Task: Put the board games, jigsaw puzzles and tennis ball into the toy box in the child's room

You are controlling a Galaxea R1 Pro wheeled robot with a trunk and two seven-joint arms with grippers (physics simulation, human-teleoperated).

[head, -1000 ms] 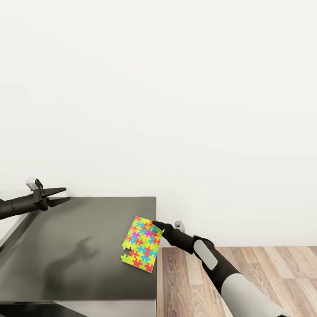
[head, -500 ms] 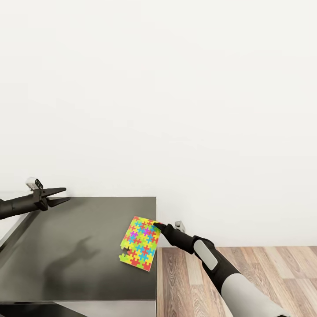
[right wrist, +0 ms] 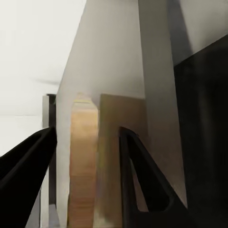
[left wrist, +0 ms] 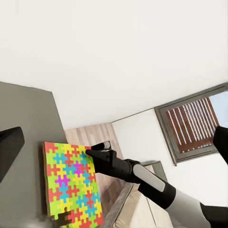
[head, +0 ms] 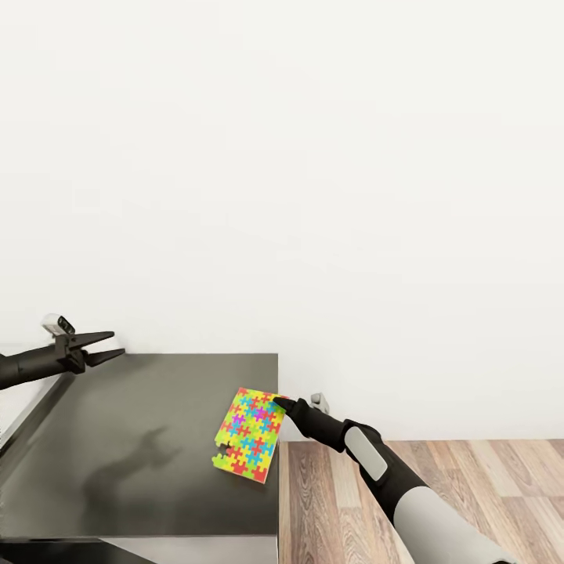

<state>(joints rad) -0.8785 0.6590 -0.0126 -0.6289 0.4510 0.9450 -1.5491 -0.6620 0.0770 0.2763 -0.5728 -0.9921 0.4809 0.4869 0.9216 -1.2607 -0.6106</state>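
At the lower right of the head view, the right arm reaches up and leftward from the wood-plank floor side, and the right gripper meets the right corner of the jigsaw puzzle. From the head view I cannot tell whether it pinches the panel or only touches it; in the right wrist view its fingers stand spread with a gap between them. The puzzle is raised just above the dark bench at its right edge, partly past that edge. In the left wrist view the same puzzle shows with the right gripper at its corner. Farther back, at the left edge of the frame, the left gripper hovers above the bench's rear left part, its jaws slightly parted and holding nothing. Behind all this is a plain white wall.
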